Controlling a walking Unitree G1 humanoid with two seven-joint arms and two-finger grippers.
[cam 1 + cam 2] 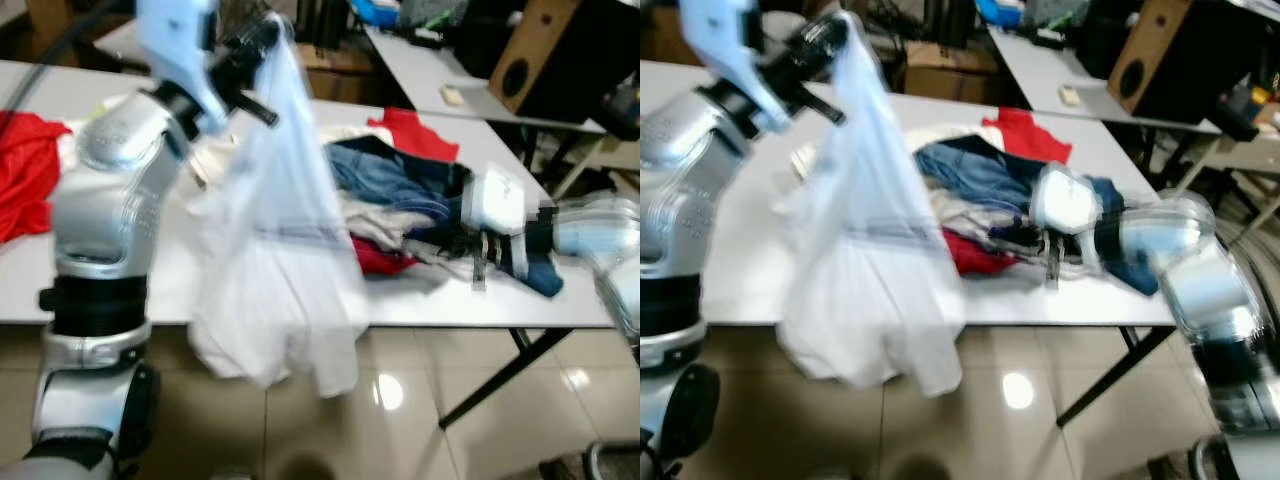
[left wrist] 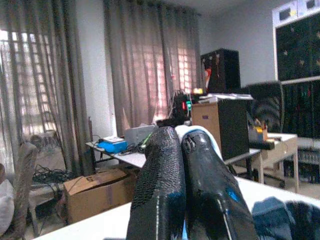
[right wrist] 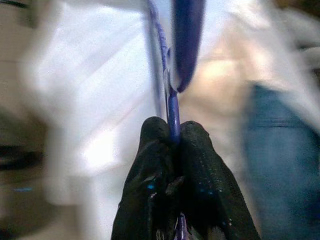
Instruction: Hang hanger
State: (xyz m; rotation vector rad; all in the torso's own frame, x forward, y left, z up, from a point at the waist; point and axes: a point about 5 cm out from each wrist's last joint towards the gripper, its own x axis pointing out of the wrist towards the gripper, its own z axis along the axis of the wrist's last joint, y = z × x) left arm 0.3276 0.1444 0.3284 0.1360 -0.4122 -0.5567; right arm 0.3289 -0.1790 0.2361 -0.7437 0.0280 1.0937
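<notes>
**Two pinches, a swinging shirt, and a hanger I can barely see**

My left gripper (image 1: 262, 38) is raised above the counter's (image 1: 150, 290) front edge, fingers pressed shut on the top of a white shirt (image 1: 275, 290) that drapes down past that edge toward the floor. In its wrist view the two fingers (image 2: 160, 175) sit tight together with a sliver of pale cloth between them. My right gripper (image 3: 172, 137) is low over the clothes pile (image 1: 400, 200) at the right end of the counter, closed on a thin blue-purple bar that I take to be the hanger (image 3: 172, 107).

Risks as I judge them: the shirt is held by a small pinch of fabric, so a swing or jerk could pull it free to the floor. The hanger bar is slim and could twist or slide in the right gripper's hold. Its far end might also snag the jeans (image 1: 385, 180) in the pile.

Hard to read: both head views are blurred. I cannot see the hanger's hook or full shape, whether it is inside the shirt at all, or any rail to hang it on
</notes>
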